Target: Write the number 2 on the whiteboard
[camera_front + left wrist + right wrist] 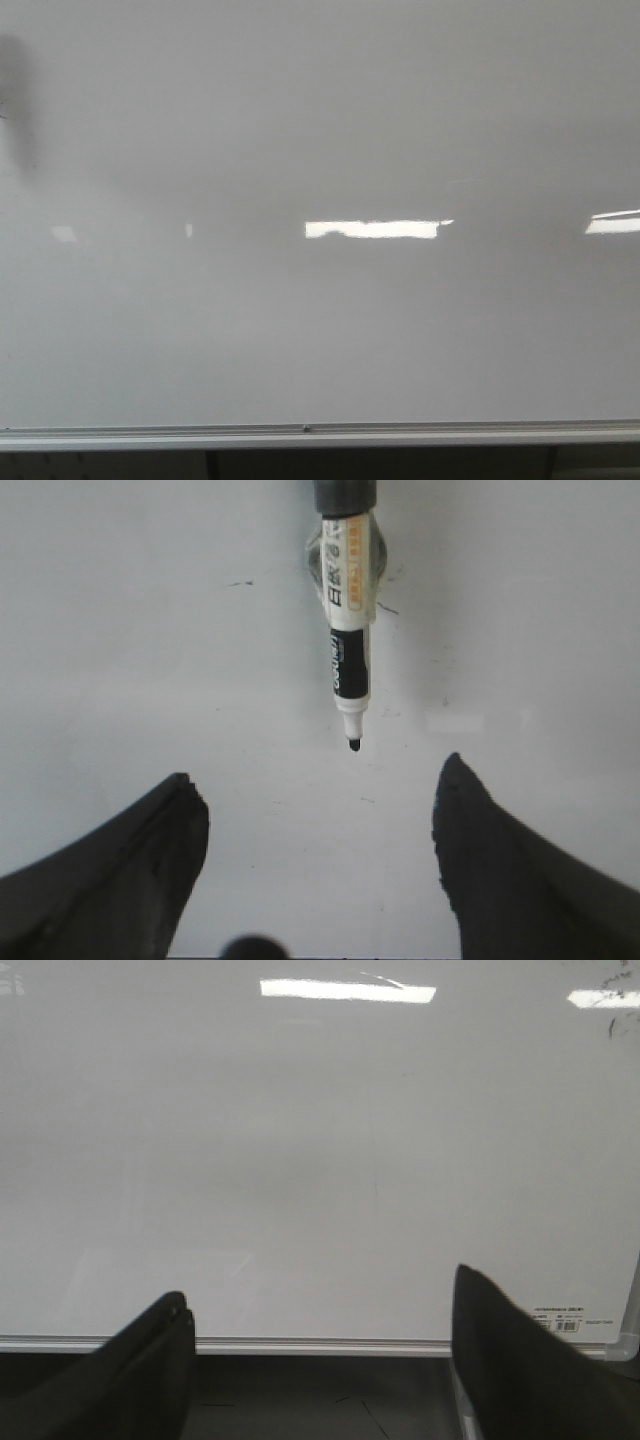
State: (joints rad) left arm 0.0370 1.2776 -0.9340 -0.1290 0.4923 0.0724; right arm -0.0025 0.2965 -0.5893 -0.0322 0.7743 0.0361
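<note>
No digit is yet seen on the large glossy white-grey whiteboard (330,120); the black-and-white uncapped marker (347,630) must first be grasped by the spread, empty left gripper (315,810).

We can make out print on the marker (347,620) barrel and a small sticker (560,1321) at the whiteboard (300,1180) corner — neither legible to us.
</note>
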